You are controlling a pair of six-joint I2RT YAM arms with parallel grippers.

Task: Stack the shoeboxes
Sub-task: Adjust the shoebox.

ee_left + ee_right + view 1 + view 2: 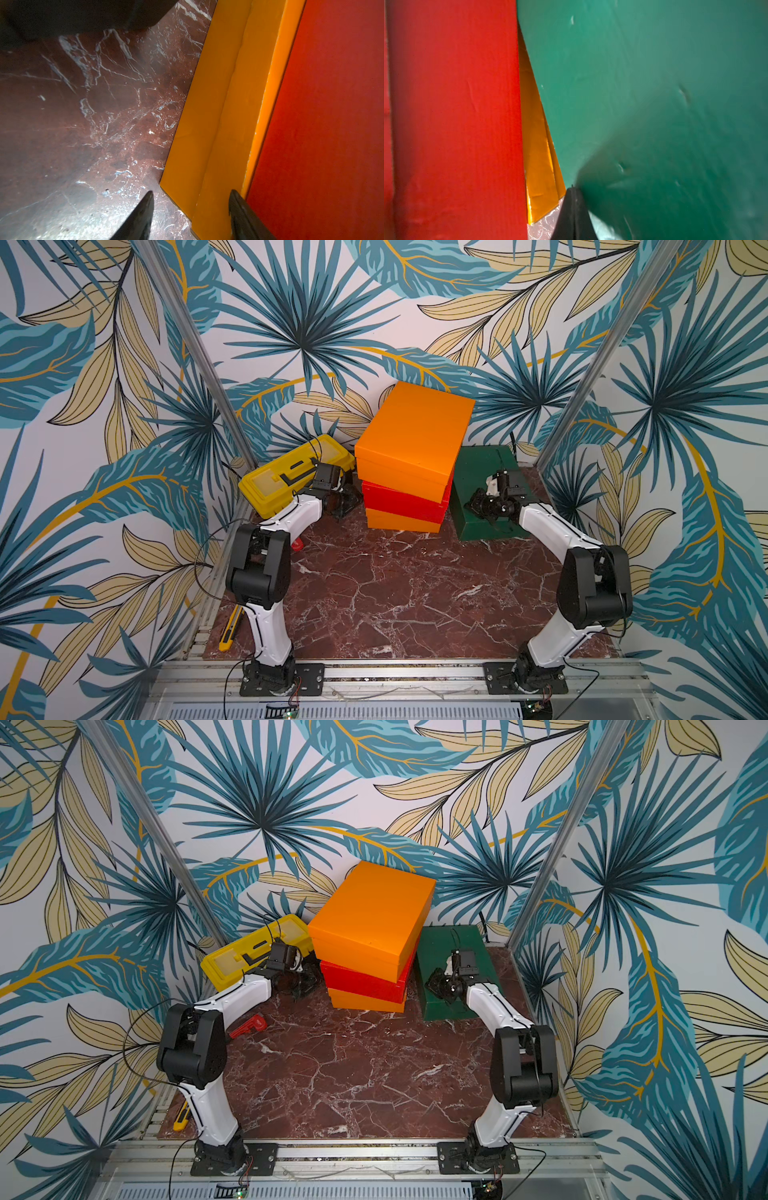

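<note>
Closing in on the last lift: three of the four shoeboxes already piled against the back wall, with a bottom orange box [401,522] on the marble table [395,593], a red box [401,501] on that and a top orange box [411,435] crowning the lot, each twisted a little off the one beneath. Left to place, by the look of it, only the green box [484,462], flat on the table just beside the stack's right flank.

Right gripper [572,197] clenched on nothing, tip down at the green box's near corner by the narrow gap to the stack; contact there impossible to confirm. Left gripper [347,502] parted and empty, low at the stack's left side, jaws either side of the bottom orange box's corner in the wrist view.

Judged a squaring-up or staging pause before raising the green box. Calls next for a firm hold on a box far wider than either jaw, likely from both sides, then a high carry over the top orange box and a level set-down.

Hemming in the left arm: a yellow toolbox [286,479] just behind it. Also about, out of the way: a red tool [249,1026] by the left elbow and a yellow utility knife [230,628] at the table's front left edge. Worth watching: the crooked pile, apt to shift under a nudge.
</note>
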